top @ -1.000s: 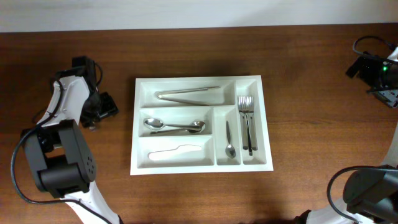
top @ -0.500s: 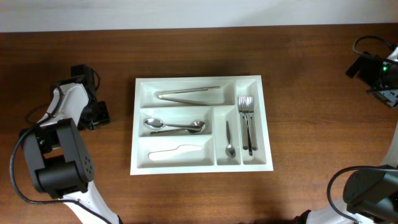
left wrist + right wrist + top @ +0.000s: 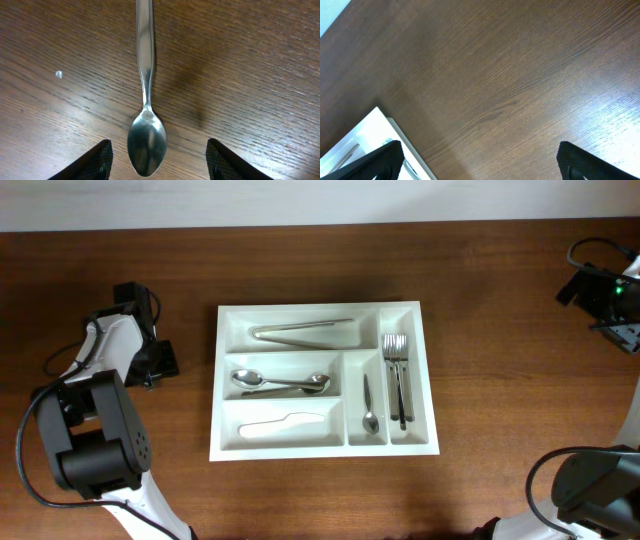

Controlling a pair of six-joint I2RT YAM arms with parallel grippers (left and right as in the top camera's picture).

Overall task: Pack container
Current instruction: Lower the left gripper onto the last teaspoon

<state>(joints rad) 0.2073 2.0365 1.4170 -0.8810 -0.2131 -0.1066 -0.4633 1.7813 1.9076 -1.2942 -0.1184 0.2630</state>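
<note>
Jaws of left gripper [image 3: 159, 152] apart, straddling spoon [image 3: 145, 100]; drawn leftward

Well to the right of my left gripper [image 3: 158, 363] sits the large white rectangular plastic cutlery tray [image 3: 300, 450], holding slim metal tongs [image 3: 300, 330], two steel spoons [image 3: 280, 385], a white plastic knife [image 3: 285, 423], a small steel teaspoon [image 3: 369, 416] and steel forks [image 3: 397, 352].

Dark wood-grain table [image 3: 500, 400], two items lying directly on it.
White five-compartment container [image 3: 300, 309] sits flat near the table's middle, long side running left-right. A lone metal spoon [image 3: 146, 145] lies flat on bare wood. It shows only in the left wrist view, bowl toward the camera and handle pointing away. A small white speck [image 3: 59, 74] sits on the wood left of the handle.
</note>
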